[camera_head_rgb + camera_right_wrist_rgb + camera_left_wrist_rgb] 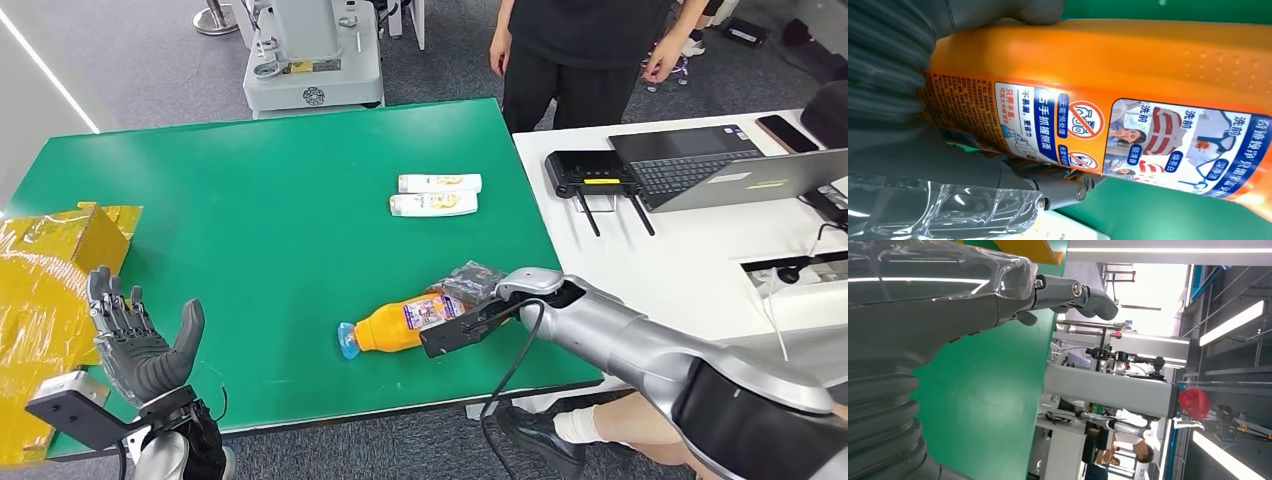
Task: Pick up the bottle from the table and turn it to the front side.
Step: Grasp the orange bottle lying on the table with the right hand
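An orange plastic bottle point(392, 328) with a light-blue cap point(347, 340) is seen lying on its side on the green table point(250, 230), near the front edge, cap pointing toward the robot's left. A printed label is wrapped around its body; in the right wrist view the bottle point(1128, 65) is shown close up, the label carrying blue panels with white Chinese characters, red prohibition circles, small laundry pictures and a block of fine print on orange. The bottle's base end is gripped by the right hand point(470, 300), with the thumb point(1048, 187) pressed against the plain orange side and fingers wrapped over the far side. The left hand point(135, 340) is held upright over the table's left front corner, palm forward, fingers spread and holding nothing. Two white tubes point(437, 194) are laid side by side farther back on the table. Crumpled yellow wrapping point(45, 290) is set at the left edge. A laptop point(720, 165) and a black router point(590, 172) are placed on the adjoining white desk point(660, 260), behind which a person point(580, 50) in black is standing.
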Motion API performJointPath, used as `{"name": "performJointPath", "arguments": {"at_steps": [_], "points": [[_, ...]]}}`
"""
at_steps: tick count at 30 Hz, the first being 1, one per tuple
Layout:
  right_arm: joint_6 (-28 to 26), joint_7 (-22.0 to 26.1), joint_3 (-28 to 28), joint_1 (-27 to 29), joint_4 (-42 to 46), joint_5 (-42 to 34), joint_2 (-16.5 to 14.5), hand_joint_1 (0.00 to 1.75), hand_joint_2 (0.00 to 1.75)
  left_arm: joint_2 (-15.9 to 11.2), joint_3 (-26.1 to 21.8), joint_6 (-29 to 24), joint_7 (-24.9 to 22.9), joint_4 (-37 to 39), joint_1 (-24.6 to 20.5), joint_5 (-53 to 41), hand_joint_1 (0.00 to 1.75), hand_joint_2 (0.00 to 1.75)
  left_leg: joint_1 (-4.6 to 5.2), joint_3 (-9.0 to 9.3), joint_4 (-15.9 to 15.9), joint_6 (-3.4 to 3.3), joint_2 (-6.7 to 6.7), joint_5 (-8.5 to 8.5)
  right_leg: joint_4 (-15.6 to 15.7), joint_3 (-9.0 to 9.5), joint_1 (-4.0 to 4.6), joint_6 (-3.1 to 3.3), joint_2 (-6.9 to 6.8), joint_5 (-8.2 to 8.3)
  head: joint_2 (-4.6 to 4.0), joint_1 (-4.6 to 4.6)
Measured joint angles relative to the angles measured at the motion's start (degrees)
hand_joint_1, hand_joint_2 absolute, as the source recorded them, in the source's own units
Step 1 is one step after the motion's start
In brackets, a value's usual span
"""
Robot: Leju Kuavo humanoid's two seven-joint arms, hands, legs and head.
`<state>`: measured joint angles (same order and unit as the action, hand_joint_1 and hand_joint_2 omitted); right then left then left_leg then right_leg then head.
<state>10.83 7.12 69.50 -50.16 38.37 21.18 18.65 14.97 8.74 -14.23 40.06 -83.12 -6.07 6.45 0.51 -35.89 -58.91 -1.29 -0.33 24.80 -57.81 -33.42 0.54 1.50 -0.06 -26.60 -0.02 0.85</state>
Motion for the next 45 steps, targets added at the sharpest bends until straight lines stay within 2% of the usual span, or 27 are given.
{"name": "performJointPath", "arguments": {"at_steps": [11,14,17,21,25,31,37,39,43,45], "points": [[-0.8,0.3,-0.9,0.6,-0.7,-0.1,-0.8,1.75,1.75,0.0,0.0,0.0,0.0,0.0,0.0,-0.1,0.00,1.75,0.00,-0.02,0.0,0.00,-0.02,0.00,0.0,-0.01,0.00,0.00,-0.02,-0.01,0.00,0.01],[-3.0,0.3,-2.2,1.4,-0.5,-0.7,-0.9,1.75,1.75,0.0,0.0,0.1,0.0,0.0,0.0,-0.1,0.00,1.75,0.00,-0.02,0.0,0.00,-0.02,0.00,0.0,-0.01,0.00,0.00,-0.02,-0.01,0.00,0.01],[-8.3,1.1,-5.3,3.6,1.1,-2.0,-0.9,1.75,1.75,0.1,0.0,0.2,0.0,0.0,0.0,0.1,0.00,1.75,0.00,-0.02,0.0,0.00,-0.03,0.00,0.0,-0.02,0.00,0.00,-0.02,-0.01,0.00,0.01],[-17.2,4.1,-11.7,9.0,6.0,-3.0,-1.4,1.75,1.75,0.1,0.5,-0.2,0.0,0.3,-0.1,-0.2,0.00,1.75,0.00,-0.03,0.0,-0.01,-0.04,0.03,0.0,-0.03,0.00,-0.01,-0.03,-0.03,0.00,0.01],[-24.1,7.6,-18.6,14.5,10.9,-1.8,-3.2,1.75,1.75,0.1,1.3,-1.8,0.0,0.8,-0.4,-1.6,0.00,1.75,-0.03,-0.03,0.0,0.01,-0.03,0.06,0.0,-0.06,0.02,0.00,-0.01,-0.06,0.00,-0.01],[-31.8,11.4,-27.8,25.7,19.7,1.7,-5.9,1.75,1.75,-0.7,1.5,-3.2,0.0,1.7,-0.4,-2.6,0.00,1.75,-0.03,-0.07,0.0,0.03,-0.07,0.07,0.0,-0.06,0.03,0.00,-0.05,-0.13,0.00,0.00],[-37.0,17.5,-34.2,33.8,25.6,-0.4,-9.9,1.75,1.75,-1.4,2.1,-3.3,0.0,2.6,-0.7,-3.7,0.00,1.75,-0.03,-0.08,0.1,0.04,-0.05,0.08,0.0,-0.10,0.02,0.00,-0.03,-0.14,0.00,0.00],[-36.5,18.6,-35.2,34.8,26.3,-1.7,-11.1,1.75,1.75,-1.5,2.9,-1.2,-0.2,2.8,-1.1,-1.7,0.00,1.75,-0.03,-0.08,0.1,0.04,-0.03,0.08,0.0,-0.09,0.02,0.00,-0.02,-0.14,0.00,0.01],[-34.4,18.9,-35.8,36.1,26.5,-2.3,-12.6,1.75,1.75,-2.1,4.5,7.7,-1.2,3.2,-1.6,4.0,0.00,1.75,-0.03,-0.07,0.1,0.03,-0.01,0.07,0.0,-0.09,0.02,0.00,0.00,-0.13,0.00,0.01],[-34.1,18.9,-35.8,36.6,26.5,-1.9,-13.0,1.75,1.75,-2.5,4.9,10.5,-1.7,3.4,-1.7,5.0,0.00,1.75,-0.02,-0.07,0.1,0.03,-0.02,0.07,0.0,-0.09,0.02,0.00,-0.01,-0.13,0.00,0.01]]}}
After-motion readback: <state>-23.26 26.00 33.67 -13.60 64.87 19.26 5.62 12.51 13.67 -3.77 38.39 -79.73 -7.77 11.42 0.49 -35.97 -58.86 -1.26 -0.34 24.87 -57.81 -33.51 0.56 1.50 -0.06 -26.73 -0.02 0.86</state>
